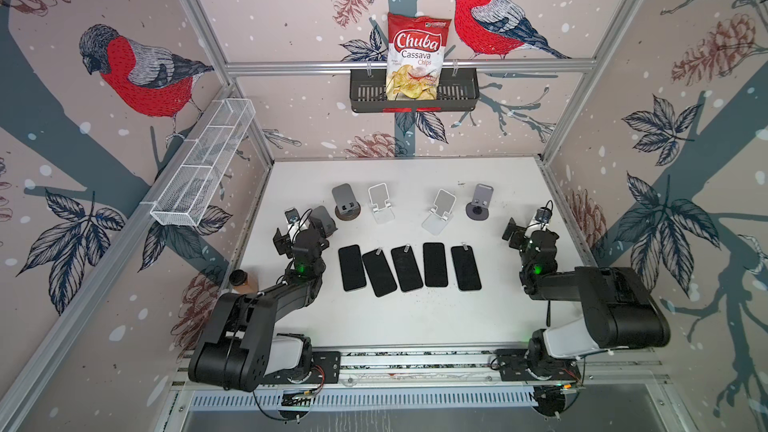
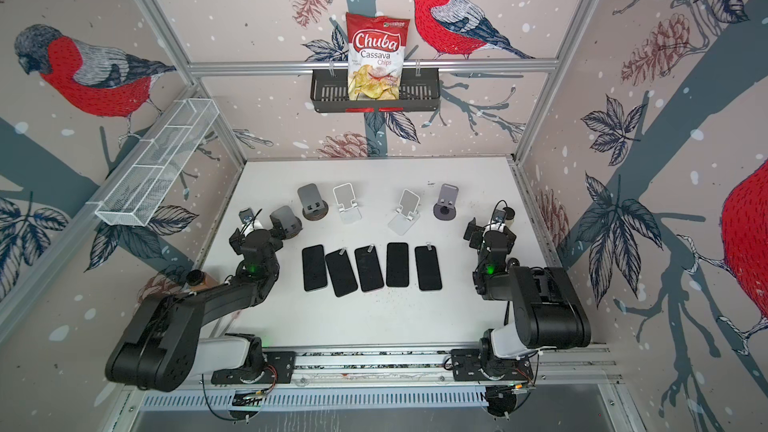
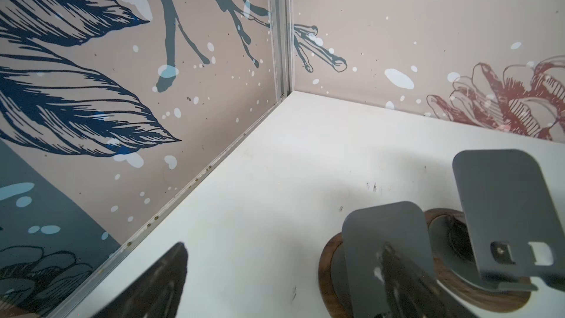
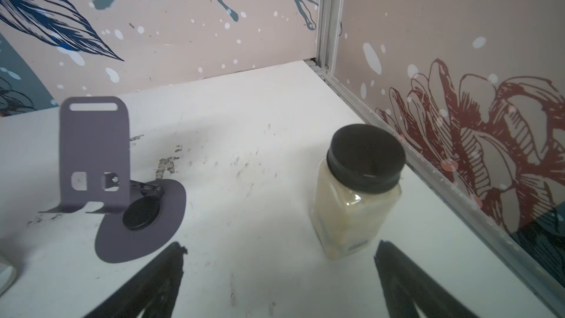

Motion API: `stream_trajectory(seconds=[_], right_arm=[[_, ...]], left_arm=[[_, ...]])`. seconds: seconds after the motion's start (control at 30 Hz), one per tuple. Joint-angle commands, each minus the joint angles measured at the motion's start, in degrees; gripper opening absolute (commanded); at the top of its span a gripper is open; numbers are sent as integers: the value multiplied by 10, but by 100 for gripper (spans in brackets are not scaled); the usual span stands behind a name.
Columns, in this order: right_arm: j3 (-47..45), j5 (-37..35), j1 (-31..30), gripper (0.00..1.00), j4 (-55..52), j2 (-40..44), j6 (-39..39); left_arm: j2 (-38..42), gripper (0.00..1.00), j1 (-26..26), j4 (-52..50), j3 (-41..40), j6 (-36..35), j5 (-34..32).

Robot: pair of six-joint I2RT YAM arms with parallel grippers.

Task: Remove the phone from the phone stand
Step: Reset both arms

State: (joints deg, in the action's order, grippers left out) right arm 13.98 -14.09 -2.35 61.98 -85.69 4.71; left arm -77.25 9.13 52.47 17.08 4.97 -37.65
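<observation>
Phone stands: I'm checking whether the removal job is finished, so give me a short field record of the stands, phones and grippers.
stands: five, all empty: left grey stand, second grey stand, white stand, second white stand, purple stand
phones: five phones flat on the table, in a row in front of the stands
left gripper: open, empty, by the left grey stand
right gripper: open, empty, facing a jar
task: looks done; no phone on any stand
</observation>
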Motion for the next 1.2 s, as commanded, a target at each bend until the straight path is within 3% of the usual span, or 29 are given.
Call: stream_trajectory(seconds=[0.0,0.1,0.2,0.33,0.53,1.17], right_arm=[[-9,-4,-1,100,77,-5,3],[-8,-3,0,99,74,-5,4],[-7,-3,0,99,72,-5,5],[-7,-3,0,100,72,-4,5],[-8,-2,0,99,72,-3,4],[-8,-2,0,99,72,-3,5]], left_arm=[[-33,96,-3,140,-22,-30,7],[-100,97,-2,292,-64,-55,21],[-84,97,12,234,-52,-55,23],[-107,97,12,275,-52,-70,23],[-105,97,-27,150,3,-32,93],[-104,97,-27,154,0,-32,94]])
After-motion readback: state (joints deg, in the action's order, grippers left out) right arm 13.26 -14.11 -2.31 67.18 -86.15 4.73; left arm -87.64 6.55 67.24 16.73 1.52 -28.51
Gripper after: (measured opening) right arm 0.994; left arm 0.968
